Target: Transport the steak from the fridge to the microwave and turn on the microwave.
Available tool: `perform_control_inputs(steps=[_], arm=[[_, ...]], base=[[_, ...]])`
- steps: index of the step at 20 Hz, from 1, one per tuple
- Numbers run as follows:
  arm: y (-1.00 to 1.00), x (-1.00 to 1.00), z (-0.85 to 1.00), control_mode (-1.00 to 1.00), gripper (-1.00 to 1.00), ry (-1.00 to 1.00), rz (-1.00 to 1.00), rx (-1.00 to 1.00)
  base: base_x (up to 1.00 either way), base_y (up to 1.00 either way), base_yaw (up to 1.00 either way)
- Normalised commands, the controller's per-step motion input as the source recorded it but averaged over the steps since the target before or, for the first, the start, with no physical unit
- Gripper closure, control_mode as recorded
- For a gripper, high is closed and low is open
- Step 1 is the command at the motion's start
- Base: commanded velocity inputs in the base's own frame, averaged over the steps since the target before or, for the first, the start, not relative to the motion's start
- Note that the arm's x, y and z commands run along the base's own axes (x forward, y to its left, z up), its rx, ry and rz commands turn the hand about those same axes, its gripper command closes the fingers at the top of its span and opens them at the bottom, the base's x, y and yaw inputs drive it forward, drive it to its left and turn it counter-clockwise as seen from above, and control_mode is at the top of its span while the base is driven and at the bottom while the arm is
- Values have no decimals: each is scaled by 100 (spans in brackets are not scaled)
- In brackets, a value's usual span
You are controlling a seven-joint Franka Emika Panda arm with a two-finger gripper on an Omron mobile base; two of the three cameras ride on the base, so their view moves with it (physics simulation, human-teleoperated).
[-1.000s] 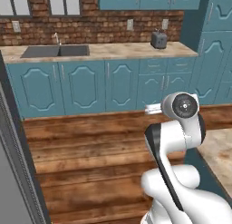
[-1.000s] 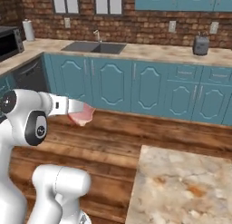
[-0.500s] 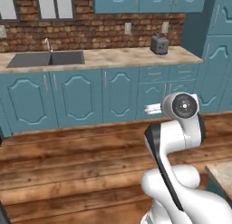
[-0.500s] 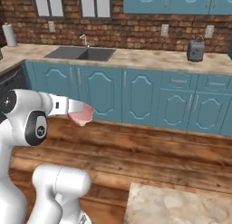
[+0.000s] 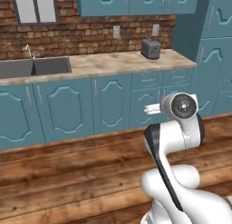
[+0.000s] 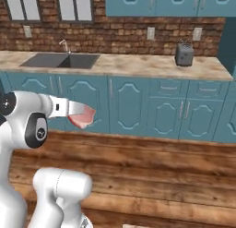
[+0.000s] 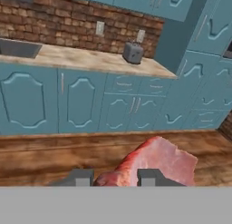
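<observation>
Since the earlier frames the whole kitchen has slid sideways across both base views: the sink has moved toward the left edge of the left base view and the toaster has come nearer the middle, which is the base and its cameras turning, while the arm and its load keep the same pose in the picture.

The small red-pink lumpy slab of raw steak sits in the gripper, held up in the air above the wooden plank floor and in front of the teal lower cupboards. In the hand view the steak shows a pale pink, faintly marbled broad face with a darker red rim along its near left edge, and an uneven, roughly angular outline. Its long axis slants off to the right from between the fingers, away from the wrist and toward the cupboards, and the slab stands out beyond the fingertips.

The two dark fingers are partly closed, one on each side of the meat's near end, pinching it.

Beyond the steak, a beige stone-patterned countertop runs along the wall of red-brown brick. A dark grey sunken sink with a thin tap lies at its left, and a small silver toaster stands near its right end, well apart from the sink. Teal upper cupboards hang above it, and a tall teal cabinet column closes the right side.
</observation>
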Motion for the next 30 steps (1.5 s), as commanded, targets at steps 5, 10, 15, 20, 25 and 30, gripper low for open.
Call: perform_control_inputs(steps=[5, 10, 15, 20, 25, 30], arm=[[0, 0, 0, 100, 100, 0, 0, 0], [0, 0, 0, 100, 100, 0, 0, 0], [0, 0, 0, 100, 100, 0, 0, 0], [0, 0, 0, 100, 100, 0, 0, 0], [0, 0, 0, 100, 100, 0, 0, 0], [0, 0, 0, 100, 100, 0, 0, 0]], base=[[67, -6, -33], [71, -3, -40], [70, -7, -45], [70, -18, -47], [74, -23, -46], [74, -31, -42]])
